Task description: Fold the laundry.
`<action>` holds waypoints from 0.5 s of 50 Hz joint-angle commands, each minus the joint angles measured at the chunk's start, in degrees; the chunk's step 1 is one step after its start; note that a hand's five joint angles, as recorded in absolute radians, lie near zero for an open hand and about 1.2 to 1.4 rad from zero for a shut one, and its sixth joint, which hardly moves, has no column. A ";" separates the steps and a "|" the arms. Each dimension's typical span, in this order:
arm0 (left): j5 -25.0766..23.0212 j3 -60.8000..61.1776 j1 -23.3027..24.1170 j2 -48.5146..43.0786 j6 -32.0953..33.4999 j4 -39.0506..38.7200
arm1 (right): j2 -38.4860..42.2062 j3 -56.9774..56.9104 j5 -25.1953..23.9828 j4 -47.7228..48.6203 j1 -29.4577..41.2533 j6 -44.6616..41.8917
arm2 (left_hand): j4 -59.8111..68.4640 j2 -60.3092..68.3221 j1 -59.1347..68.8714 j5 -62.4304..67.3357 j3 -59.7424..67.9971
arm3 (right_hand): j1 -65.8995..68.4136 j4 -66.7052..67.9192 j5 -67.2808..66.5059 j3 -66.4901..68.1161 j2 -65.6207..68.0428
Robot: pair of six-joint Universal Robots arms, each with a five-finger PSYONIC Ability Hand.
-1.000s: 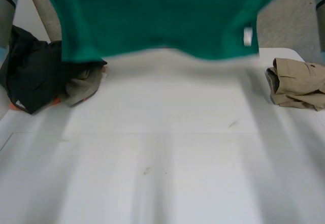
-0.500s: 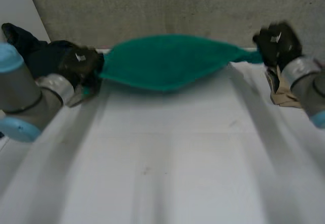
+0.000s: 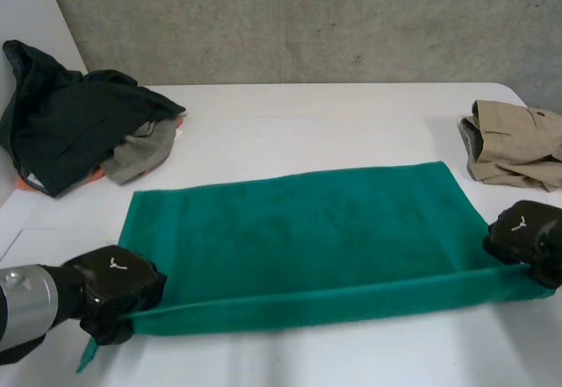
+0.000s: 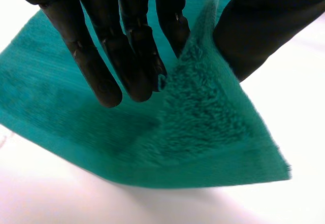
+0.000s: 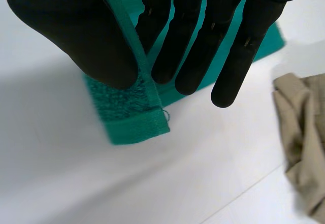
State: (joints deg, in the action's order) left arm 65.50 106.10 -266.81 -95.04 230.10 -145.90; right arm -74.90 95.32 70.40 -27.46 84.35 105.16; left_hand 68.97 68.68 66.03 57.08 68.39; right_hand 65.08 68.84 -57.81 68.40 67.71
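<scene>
White worktop point(image 3: 290, 115) runs under everything we see. Nearest us, the left robot hand point(image 3: 114, 286) pinches the near left corner of the towel point(image 3: 299, 229) between thumb and fingers. The right robot hand point(image 3: 527, 238) pinches the near right corner the same way. Between them the near edge is raised off the worktop and drawn straight. The rest of the towel lies flat, its long axis running from one hand to the other. So the cloth lies away from both hands, and we judge the coming fold would carry this near edge over to the far one, both arms moving evenly. Farther off, a dark pile point(image 3: 70, 124) sits at far left and a tan garment point(image 3: 518, 141) at far right, both apart from the towel. A grey wall point(image 3: 307, 18) closes the back.
</scene>
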 commanded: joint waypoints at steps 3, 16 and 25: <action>1.91 -14.77 1.90 -12.97 -2.28 -8.34 | 10.20 -9.36 1.32 14.26 7.40 12.78 | 11.03 11.32 13.97 12.92 11.61 | 14.92 11.16 -12.19 11.60 12.29; 10.70 -41.05 9.11 -35.91 -6.68 -19.86 | 28.75 -27.29 9.49 37.38 15.14 25.27 | 11.03 11.32 13.97 12.92 11.61 | 14.92 11.16 -12.19 11.60 12.29; 17.56 -50.47 10.08 -43.74 -7.47 -20.65 | 35.78 -33.45 10.81 45.47 17.07 25.89 | 11.03 11.32 13.97 12.92 11.61 | 14.92 11.16 -12.19 11.60 12.29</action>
State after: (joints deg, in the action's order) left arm 79.88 59.60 -257.12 -135.70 222.92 -166.12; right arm -42.47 64.58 80.79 13.74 100.47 130.96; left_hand 68.98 68.68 66.03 57.07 68.39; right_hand 65.08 68.84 -57.97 68.40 67.71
